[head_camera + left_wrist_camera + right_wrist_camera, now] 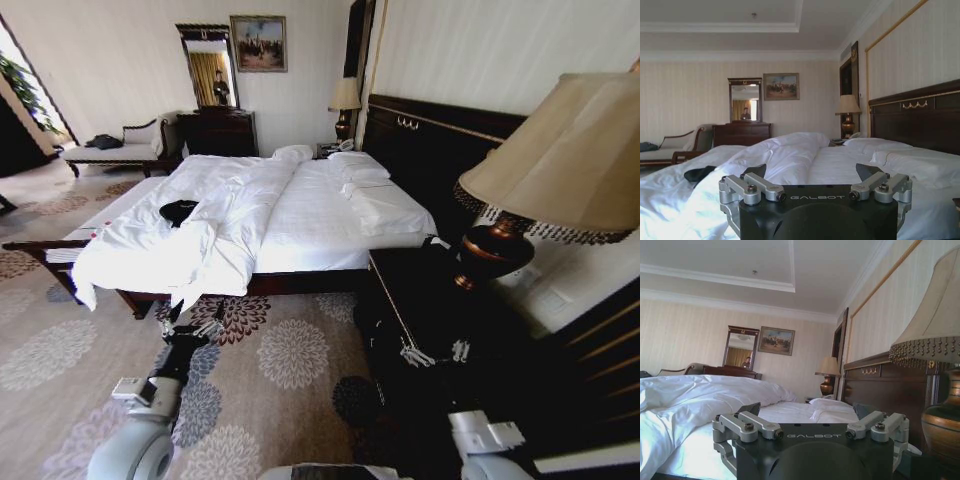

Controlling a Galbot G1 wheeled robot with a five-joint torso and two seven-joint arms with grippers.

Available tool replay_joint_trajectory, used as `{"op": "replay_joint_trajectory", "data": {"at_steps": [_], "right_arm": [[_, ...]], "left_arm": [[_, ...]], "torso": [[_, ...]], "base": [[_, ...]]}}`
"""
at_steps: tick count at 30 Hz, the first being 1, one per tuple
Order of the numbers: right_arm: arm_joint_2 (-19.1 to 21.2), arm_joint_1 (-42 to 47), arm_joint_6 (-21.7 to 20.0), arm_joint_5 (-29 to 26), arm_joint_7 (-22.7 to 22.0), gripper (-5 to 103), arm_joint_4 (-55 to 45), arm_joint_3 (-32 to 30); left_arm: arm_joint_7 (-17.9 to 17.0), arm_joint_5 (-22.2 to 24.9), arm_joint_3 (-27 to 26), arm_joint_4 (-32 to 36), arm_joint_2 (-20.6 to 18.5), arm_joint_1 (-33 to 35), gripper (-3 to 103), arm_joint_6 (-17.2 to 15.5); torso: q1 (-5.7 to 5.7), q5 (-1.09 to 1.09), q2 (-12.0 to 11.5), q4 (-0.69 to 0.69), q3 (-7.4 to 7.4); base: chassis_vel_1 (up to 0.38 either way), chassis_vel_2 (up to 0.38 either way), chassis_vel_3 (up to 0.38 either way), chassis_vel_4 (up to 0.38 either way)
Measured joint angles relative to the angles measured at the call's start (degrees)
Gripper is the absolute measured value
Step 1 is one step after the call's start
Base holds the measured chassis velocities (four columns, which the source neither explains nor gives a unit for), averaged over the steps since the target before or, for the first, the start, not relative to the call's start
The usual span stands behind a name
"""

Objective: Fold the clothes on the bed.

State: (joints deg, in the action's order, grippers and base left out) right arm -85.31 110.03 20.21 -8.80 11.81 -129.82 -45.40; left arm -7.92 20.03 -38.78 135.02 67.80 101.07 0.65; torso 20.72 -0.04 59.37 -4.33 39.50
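**Robot beside the bed, shirt out of reach on the duvet**

The bed (300, 215) is the landmark. The black T-shirt (178, 211) lies bunched on the rumpled white duvet (160, 250), toward the foot end and well apart from the pillows (375, 195). Open floral carpet (285, 355) runs along the bed's near edge. The left end effector (190, 322) hangs over that carpet, just off the bed's edge, fingers apart and empty. The right end effector (432, 353), also spread and empty, sits by the dark nightstand (430, 300) under the lamp (560, 160) beside the headboard (440, 150).
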Motion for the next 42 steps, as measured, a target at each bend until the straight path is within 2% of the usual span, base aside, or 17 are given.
{"op": "replay_joint_trajectory", "data": {"at_steps": [6,11,13,20,33,42], "right_arm": [[-1.69,0.76,0.39,2.12,0.86,100,-0.44,0.07],[0.8,-1.83,0.56,-1.06,0.45,100,3.03,0.39],[2.59,-4.07,2.52,-2.67,0.93,100,6.89,-0.16],[2.14,-4.68,2.76,-2.85,1.1,100,7.14,-0.14],[1.92,-4.08,2.76,-3.22,2.19,100,4.26,0.05],[0.41,-2.83,2.86,-1.83,2.32,100,2.85,-0.03]], "left_arm": [[-1.66,-2.59,1.53,-0.79,0.95,0.67,100,0.66],[-1.89,-3.67,2.27,0.26,1.1,1.83,100,0.82],[-1.98,-4.1,2.46,0.72,1.12,2.04,100,0.83],[-2.03,-5.41,3.05,0.99,1.41,3.18,100,1.02],[-2.61,-5.43,2.36,2.83,1.82,5.12,100,2.4],[-2.75,-4.46,2.25,2.18,1.76,4.3,100,3.41]], "torso": [[0.0,0.01,0.0,-0.01,0.0],[0.0,0.01,0.0,0.01,0.0],[0.0,0.03,-0.01,0.01,0.0],[0.0,0.0,0.0,-0.01,0.0],[-0.01,0.01,0.0,0.01,0.0],[-0.01,0.0,0.0,-0.01,0.0]], "base": [[0.0,0.0,0.0,0.0],[0.0,0.0,0.0,0.0],[0.0,0.0,0.0,0.0],[0.0,0.0,0.0,0.0],[-0.003,0.003,0.004,-0.004],[-0.141,0.15,0.143,-0.148]]}}
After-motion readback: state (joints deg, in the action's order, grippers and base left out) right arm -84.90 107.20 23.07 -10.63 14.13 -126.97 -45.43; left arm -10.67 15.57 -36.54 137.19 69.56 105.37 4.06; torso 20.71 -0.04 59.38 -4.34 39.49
